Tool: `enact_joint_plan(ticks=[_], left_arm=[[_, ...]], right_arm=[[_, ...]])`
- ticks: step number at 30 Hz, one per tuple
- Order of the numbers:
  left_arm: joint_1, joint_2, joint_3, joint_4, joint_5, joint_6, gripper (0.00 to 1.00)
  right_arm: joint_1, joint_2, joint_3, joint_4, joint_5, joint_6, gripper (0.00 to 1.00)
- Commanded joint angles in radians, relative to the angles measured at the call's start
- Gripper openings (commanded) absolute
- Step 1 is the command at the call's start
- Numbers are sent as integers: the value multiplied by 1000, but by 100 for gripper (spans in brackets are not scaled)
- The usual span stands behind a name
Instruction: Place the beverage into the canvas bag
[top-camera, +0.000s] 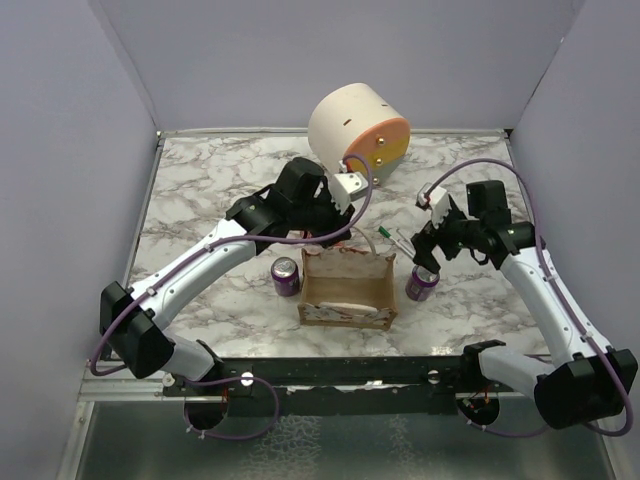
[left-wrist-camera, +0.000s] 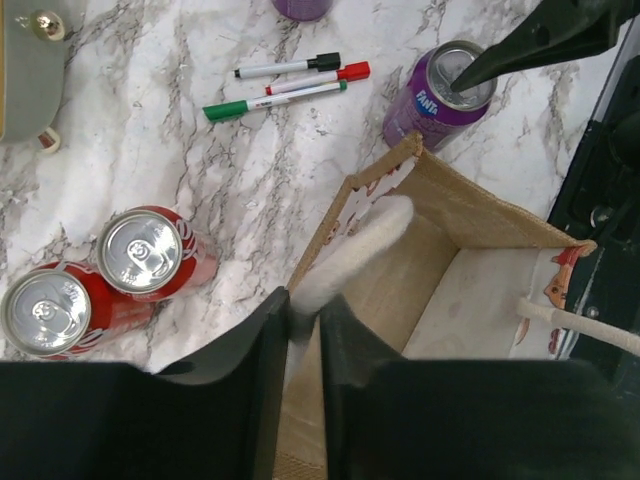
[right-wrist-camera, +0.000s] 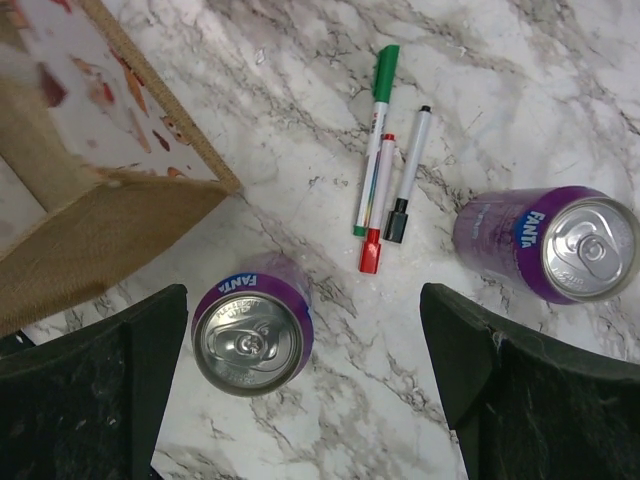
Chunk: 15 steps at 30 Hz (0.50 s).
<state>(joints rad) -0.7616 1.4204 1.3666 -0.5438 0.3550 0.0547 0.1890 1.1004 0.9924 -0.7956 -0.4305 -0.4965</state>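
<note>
The tan canvas bag (top-camera: 347, 292) stands open at the table's middle front. My left gripper (top-camera: 335, 237) is at its far rim, shut on a white looped handle (left-wrist-camera: 350, 255) of the bag (left-wrist-camera: 470, 270), as the left wrist view (left-wrist-camera: 303, 318) shows. A purple Fanta can (top-camera: 421, 284) stands just right of the bag. My right gripper (top-camera: 428, 262) hovers over it, open. In the right wrist view the can (right-wrist-camera: 250, 335) sits between the spread fingers (right-wrist-camera: 130, 380), nearer the left one, with the gripper's centre (right-wrist-camera: 305, 370) beside it. A finger reaches over this can in the left wrist view (left-wrist-camera: 440, 95).
A second purple can (right-wrist-camera: 550, 245) lies beyond the markers (right-wrist-camera: 385, 170). A third purple can (top-camera: 285, 275) stands left of the bag. Two red cans (left-wrist-camera: 150, 250) (left-wrist-camera: 50, 310) stand behind the bag. The cream-and-orange round box (top-camera: 358, 130) is at the back.
</note>
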Motion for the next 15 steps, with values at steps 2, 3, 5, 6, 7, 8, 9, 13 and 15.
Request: enact_joint_plan(ticks=[2, 3, 5, 6, 7, 8, 9, 13, 15], left_arm=[[-1, -10, 22, -3, 64, 72, 39], [0, -14, 26, -16, 70, 89, 49], [7, -25, 39, -41, 91, 121, 63], [14, -31, 48, -56, 107, 134, 79], [22, -39, 57, -72, 123, 145, 89], [32, -47, 65, -87, 140, 155, 98], [43, -56, 73, -101, 160, 164, 99], [116, -95, 76, -126, 238, 181, 99], [155, -118, 67, -124, 262, 182, 99]], right_arm=[[3, 28, -11, -118, -59, -181, 100], [3, 37, -11, -134, -62, -204, 100], [3, 56, -18, -164, -75, -250, 99], [3, 61, -26, -171, -79, -272, 98], [2, 66, -37, -174, -77, -287, 97], [3, 70, -45, -177, -76, -303, 97], [3, 75, -52, -182, -76, -316, 96], [3, 88, -84, -189, -65, -343, 92], [3, 89, -108, -173, -55, -350, 90]])
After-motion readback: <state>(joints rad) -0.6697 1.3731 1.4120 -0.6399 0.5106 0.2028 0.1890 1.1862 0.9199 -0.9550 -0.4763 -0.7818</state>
